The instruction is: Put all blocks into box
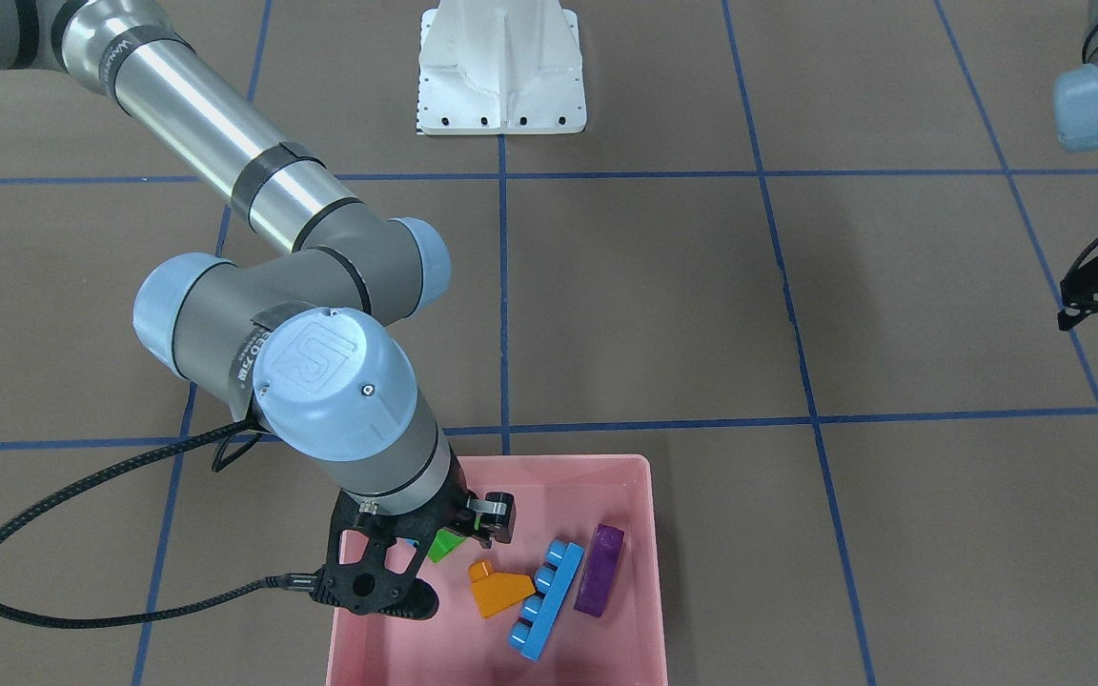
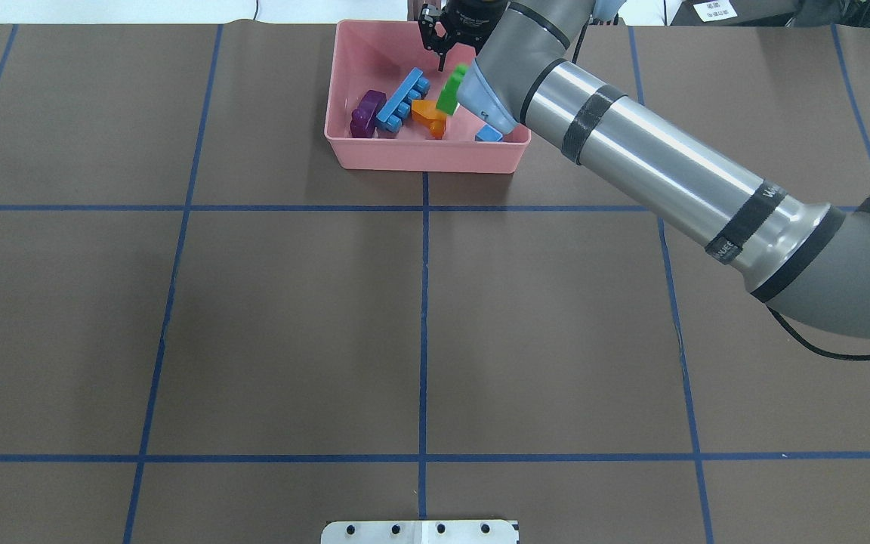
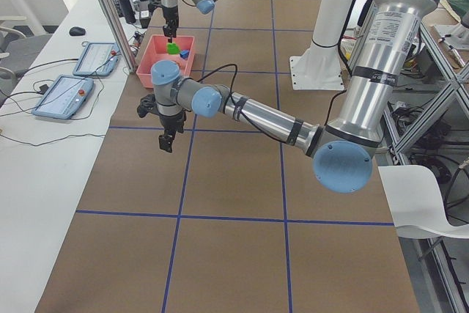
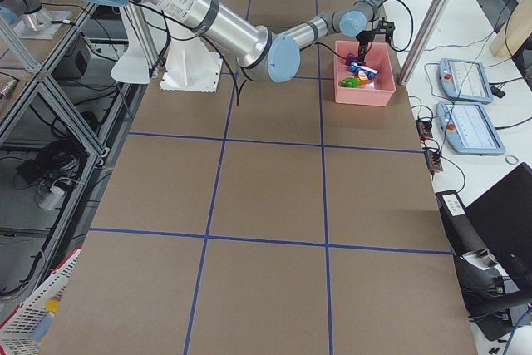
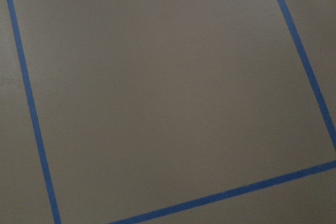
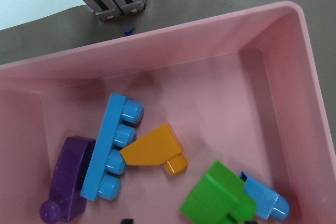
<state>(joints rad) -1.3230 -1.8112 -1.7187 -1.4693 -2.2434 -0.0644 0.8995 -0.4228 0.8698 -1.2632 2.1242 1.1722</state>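
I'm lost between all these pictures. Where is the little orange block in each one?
Front-facing: the orange block sits bottom centre, in the pink box.
Overhead: top centre, in the box.
Left side: too small to tell.
Right side: too small to tell.
Left wrist: not in it.
Right wrist: centre.
Landmark: the long blue block beside it.

in box (image 6: pixel 184 45): four-stud block (image 6: pixel 113 148) between purple block (image 6: pixel 71 174) and sloped block (image 6: pixel 152 150) | cube (image 6: pixel 215 200) seemingly over smaller cube (image 6: pixel 265 200)
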